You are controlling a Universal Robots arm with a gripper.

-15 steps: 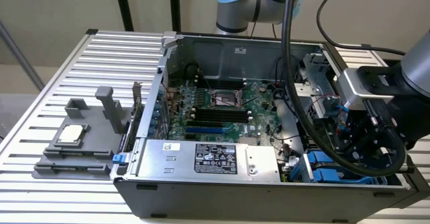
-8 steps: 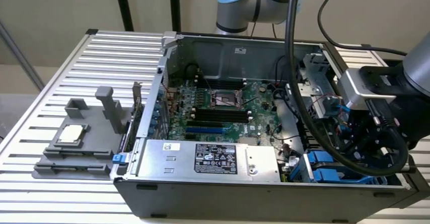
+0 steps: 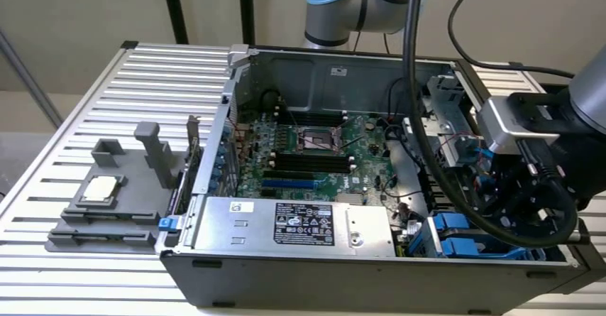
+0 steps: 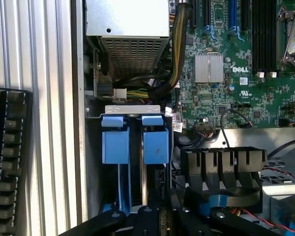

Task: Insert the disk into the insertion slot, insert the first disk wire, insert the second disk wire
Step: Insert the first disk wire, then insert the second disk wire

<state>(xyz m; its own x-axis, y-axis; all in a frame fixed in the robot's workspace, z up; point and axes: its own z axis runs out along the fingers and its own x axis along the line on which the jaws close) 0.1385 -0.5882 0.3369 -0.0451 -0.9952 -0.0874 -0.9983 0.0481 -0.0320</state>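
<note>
Insertion slot (image 4: 135, 142): glossy blue plastic clips. Power supply (image 3: 294, 224): dull bare metal, paper label. Stand (image 3: 113, 209): matt grey plastic.

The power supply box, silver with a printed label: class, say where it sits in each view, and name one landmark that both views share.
Exterior view: the power supply box lies along the case's near edge, with the motherboard behind it.
Wrist view: the power supply box borders the green motherboard, with bundled cables beside it.
Shared landmark: the bright blue clips of the drive cage.
</note>
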